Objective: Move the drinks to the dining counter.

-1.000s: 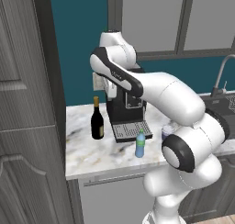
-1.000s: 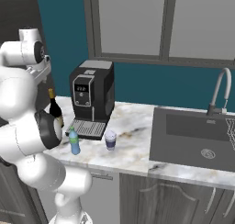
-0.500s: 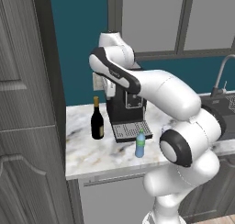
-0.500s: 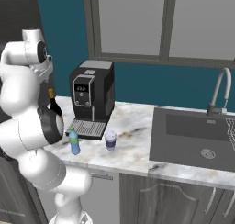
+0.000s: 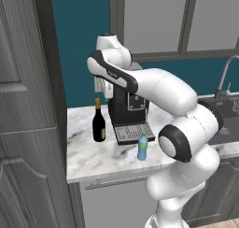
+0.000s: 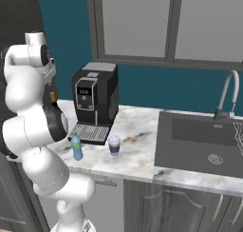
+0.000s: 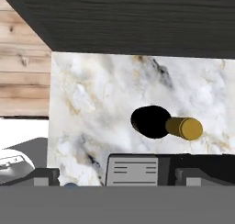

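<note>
A tall dark wine bottle (image 5: 98, 125) with a gold neck stands on the marble worktop (image 5: 88, 157), left of the coffee machine (image 5: 128, 111). A small blue-green bottle (image 5: 143, 147) stands in front of the machine's drip tray. Beside that bottle (image 6: 77, 146) in the right base view is a short white-and-purple lidded cup (image 6: 114, 145). My gripper (image 5: 101, 88) hangs high above the worktop, just above and right of the wine bottle's neck. From the hand view the gripper (image 7: 118, 177) looks down on the wine bottle (image 7: 160, 123); its fingertips (image 7: 46, 176) stand wide apart, open and empty. The dining counter is out of view.
A tall dark cabinet (image 5: 28, 105) borders the worktop on the left. To the right lie a dark sink (image 6: 204, 143) and a curved faucet (image 6: 228, 95). Windows and a teal wall run behind the worktop. Wooden floor (image 7: 23, 76) shows beside the worktop in the hand view.
The arm's upper joints have turned a little, shifting the hand slightly. The three drinks have not moved and the gripper stays open.
</note>
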Tool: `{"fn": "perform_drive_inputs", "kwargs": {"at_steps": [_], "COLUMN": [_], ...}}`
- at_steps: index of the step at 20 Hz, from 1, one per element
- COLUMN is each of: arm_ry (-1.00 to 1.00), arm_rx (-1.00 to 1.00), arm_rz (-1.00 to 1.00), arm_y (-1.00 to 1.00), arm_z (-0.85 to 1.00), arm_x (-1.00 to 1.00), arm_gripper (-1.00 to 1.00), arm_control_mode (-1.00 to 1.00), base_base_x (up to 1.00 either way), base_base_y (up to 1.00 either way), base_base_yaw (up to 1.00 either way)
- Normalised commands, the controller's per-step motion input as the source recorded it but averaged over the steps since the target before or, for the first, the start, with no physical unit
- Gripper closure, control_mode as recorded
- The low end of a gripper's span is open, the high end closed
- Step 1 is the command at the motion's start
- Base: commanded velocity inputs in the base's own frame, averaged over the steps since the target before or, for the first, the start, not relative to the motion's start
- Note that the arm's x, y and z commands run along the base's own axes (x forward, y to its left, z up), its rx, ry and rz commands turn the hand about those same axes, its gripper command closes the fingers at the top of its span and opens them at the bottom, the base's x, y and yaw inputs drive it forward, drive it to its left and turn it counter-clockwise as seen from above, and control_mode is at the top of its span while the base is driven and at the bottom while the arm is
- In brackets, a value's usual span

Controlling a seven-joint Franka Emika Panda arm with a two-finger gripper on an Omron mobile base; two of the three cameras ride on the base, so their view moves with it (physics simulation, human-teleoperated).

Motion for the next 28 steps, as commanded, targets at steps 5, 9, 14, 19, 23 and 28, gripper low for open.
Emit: {"fn": "perform_drive_inputs", "kwargs": {"at_steps": [5, 9, 14, 19, 23, 28], "arm_ry": [0.00, 0.00, 0.00, 0.00, 0.00, 0.00], "arm_rx": [-0.01, 0.00, 0.00, 0.00, 0.00, 0.00], "arm_rz": [0.00, 0.00, 0.00, 0.00, 0.00, 0.00], "arm_y": [0.09, 0.02, 0.07, 0.15, 0.12, 0.03], "arm_z": [-0.05, -0.09, -0.13, -0.11, -0.07, -0.02], "arm_x": [0.16, 0.26, 0.29, 0.27, 0.29, 0.08], "arm_gripper": [-1.00, -1.00, -1.00, -1.00, -1.00, -1.00], "arm_control_mode": [-1.00, -1.00, -1.00, -1.00, -1.00, -1.00], "base_base_x": [0.00, 0.00, 0.00, 0.00, 0.00, 0.00], "base_base_y": [0.00, 0.00, 0.00, 0.00, 0.00, 0.00], "base_base_yaw": [0.00, 0.00, 0.00, 0.00, 0.00, 0.00]}}
